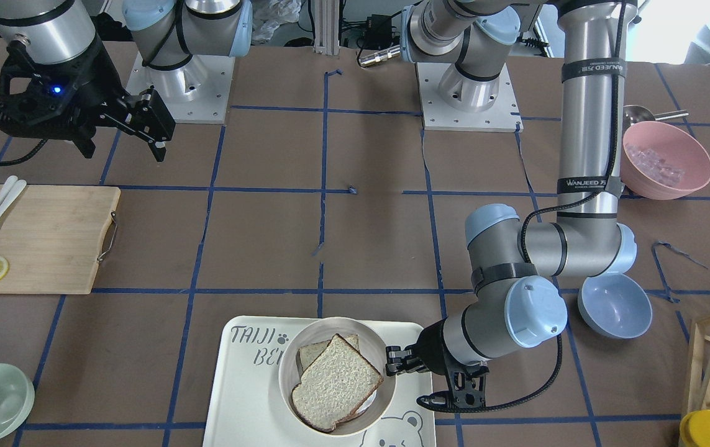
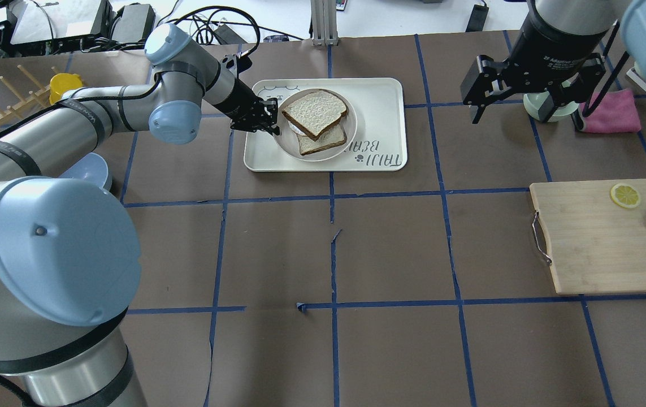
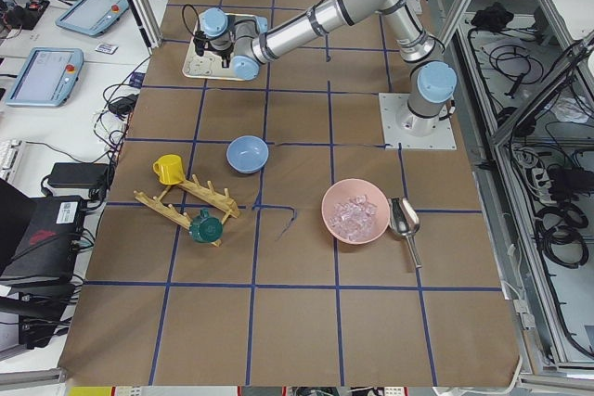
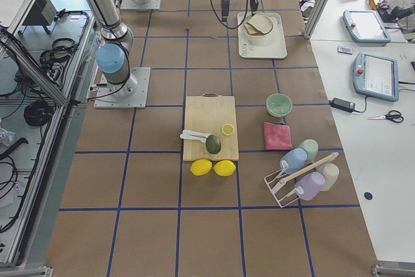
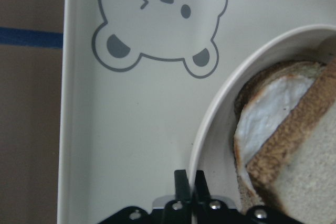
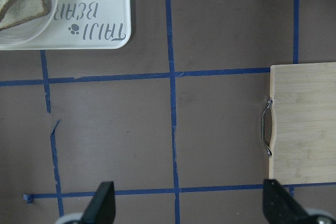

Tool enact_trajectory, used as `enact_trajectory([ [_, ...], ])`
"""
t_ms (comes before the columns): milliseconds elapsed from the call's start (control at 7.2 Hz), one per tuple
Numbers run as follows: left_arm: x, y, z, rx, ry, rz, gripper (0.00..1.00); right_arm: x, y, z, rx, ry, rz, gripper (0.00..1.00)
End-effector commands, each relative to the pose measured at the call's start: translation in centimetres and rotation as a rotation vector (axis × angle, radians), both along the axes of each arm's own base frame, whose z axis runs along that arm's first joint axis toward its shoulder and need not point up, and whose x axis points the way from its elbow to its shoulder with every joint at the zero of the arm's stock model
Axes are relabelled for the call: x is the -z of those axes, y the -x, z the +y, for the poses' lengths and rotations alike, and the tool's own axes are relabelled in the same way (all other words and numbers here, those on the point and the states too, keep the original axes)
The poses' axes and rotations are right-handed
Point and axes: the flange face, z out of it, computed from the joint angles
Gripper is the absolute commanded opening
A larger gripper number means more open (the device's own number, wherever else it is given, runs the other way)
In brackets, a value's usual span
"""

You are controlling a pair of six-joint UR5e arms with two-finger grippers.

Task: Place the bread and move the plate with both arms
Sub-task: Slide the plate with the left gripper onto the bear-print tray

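While the left arm [image 2: 74, 124] lay stretched in from the left side of the overhead view, the left gripper [image 2: 272, 120] sat low at the left edge of the plate [image 2: 351, 135]. Its two fingers were pinched together with the raised rim between them, as the wrist camera showed. The plate stood on the bear-print tray [image 2: 379, 107]. On the plate, the bread [image 2: 314, 112] lay tilted across a darker lower slice [image 2: 323, 141], and some egg white [image 5: 268, 114] showed between the two. Further right, the right gripper [image 2: 529, 110] hung above the table [image 2: 390, 254] well apart from the tray, its fingers spread wide with nothing between them. At the far right lay a wooden cutting board [image 2: 588, 237] bearing a lemon slice [image 2: 625, 195].
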Motion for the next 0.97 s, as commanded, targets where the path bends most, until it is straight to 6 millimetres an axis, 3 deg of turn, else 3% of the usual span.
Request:
enact_trajectory([
  [0, 1.1, 0.3, -0.2, -0.006, -0.014, 0.0, 0.0, -0.1, 0.0, 0.1, 0.001, 0.001, 0.002, 1.0],
  [139, 1.0, 0.4, -0.2, -0.06, -0.04, 0.002, 0.03, 0.0, 0.1, 0.1, 0.001, -0.001, 0.006, 1.0],
  [278, -0.3, 0.5, -0.1, -0.073, -0.03, 0.0, 0.99, -0.1, 0.1, 0.2, -0.005, -0.001, 0.008, 1.0],
  [556, -4.9, 0.6, 1.3, -0.077, -0.061, -0.036, 1.0, -0.2, 0.0, 0.7, -0.008, -0.013, 0.006, 1.0],
  [833, -13.1, 0.3, 5.1, -0.072, -0.119, -0.099, 1.0, -0.1, 0.1, 0.8, -0.01, -0.019, 0.007, 1.0],
])
